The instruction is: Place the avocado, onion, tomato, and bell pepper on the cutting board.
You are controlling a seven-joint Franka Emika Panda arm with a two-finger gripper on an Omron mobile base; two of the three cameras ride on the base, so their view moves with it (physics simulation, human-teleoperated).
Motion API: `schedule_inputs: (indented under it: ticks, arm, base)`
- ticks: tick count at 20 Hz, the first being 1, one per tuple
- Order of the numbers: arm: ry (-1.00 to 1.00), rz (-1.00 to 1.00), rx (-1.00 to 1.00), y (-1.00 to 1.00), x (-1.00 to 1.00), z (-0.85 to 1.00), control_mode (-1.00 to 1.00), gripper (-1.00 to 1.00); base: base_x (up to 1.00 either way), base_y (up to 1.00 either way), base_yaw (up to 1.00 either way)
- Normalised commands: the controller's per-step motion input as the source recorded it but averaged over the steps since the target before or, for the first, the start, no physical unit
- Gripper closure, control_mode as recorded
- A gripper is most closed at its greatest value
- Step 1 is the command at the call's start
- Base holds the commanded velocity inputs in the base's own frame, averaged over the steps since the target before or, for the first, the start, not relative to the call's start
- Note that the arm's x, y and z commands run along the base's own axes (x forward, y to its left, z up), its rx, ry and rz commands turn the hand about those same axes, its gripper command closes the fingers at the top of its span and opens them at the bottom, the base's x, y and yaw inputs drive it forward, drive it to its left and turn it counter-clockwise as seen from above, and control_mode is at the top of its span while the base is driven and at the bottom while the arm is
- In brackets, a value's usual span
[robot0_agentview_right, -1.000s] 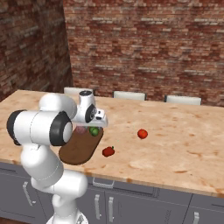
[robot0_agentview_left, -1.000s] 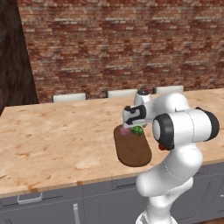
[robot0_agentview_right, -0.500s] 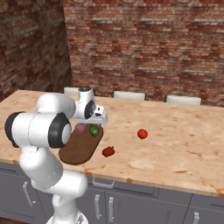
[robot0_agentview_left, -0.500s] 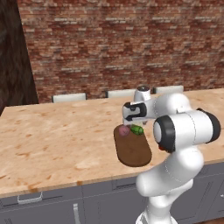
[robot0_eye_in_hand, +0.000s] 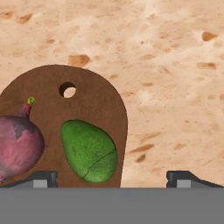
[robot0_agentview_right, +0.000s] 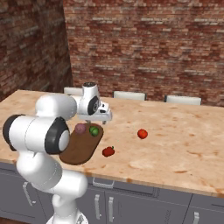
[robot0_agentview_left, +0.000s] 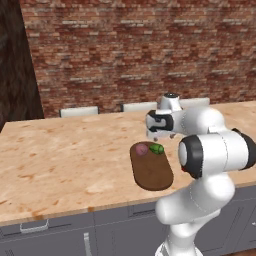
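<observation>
The dark brown cutting board [robot0_agentview_left: 152,175] [robot0_agentview_right: 78,151] [robot0_eye_in_hand: 92,96] lies on the counter near its front edge. The pinkish-purple onion [robot0_agentview_left: 142,148] [robot0_agentview_right: 80,128] [robot0_eye_in_hand: 17,146] and the green avocado [robot0_agentview_left: 157,148] [robot0_agentview_right: 94,130] [robot0_eye_in_hand: 89,151] rest side by side on the board's far end. My gripper [robot0_agentview_left: 158,136] [robot0_agentview_right: 104,118] [robot0_eye_in_hand: 113,178] hovers just above them, open and empty. The bright tomato [robot0_agentview_right: 142,134] sits on the counter to the right. The darker red bell pepper [robot0_agentview_right: 108,151] lies beside the board's right edge.
A brick wall stands behind the wooden counter [robot0_agentview_right: 183,148], with pale chair backs [robot0_agentview_right: 129,95] along its far edge. Grey cabinet fronts [robot0_agentview_right: 144,201] run below the near edge. Open counter surface lies to the right of the board around the tomato.
The gripper has lifted a little above the avocado, which stays on the board next to the onion. Tomato and bell pepper have not moved.
</observation>
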Motion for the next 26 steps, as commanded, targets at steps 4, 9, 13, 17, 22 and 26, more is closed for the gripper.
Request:
schedule_inputs:
  ticks: [4,9,13,17,22,26]
  arm:
    - [0.0,-0.04,0.0,-0.49,-0.27,0.05,-1.0,-1.0]
    - [0.0,-0.02,0.0,-0.56,-0.07,0.01,-1.0,-1.0]
    - [0.0,-0.03,0.0,-0.56,0.0,0.02,-1.0,-1.0]
    - [0.0,-0.11,0.0,-0.65,0.2,0.06,-1.0,-1.0]
    - [0.0,-0.22,0.0,-0.47,0.3,0.07,-1.0,-1.0]
    - [0.0,-0.24,0.0,-0.38,0.31,0.04,-1.0,-1.0]
  base:
    - [0.0,0.0,0.0]
    - [0.0,0.0,0.0]
    - [0.0,0.0,0.0]
    - [0.0,0.0,0.0]
    - [0.0,0.0,0.0]
    - [0.0,0.0,0.0]
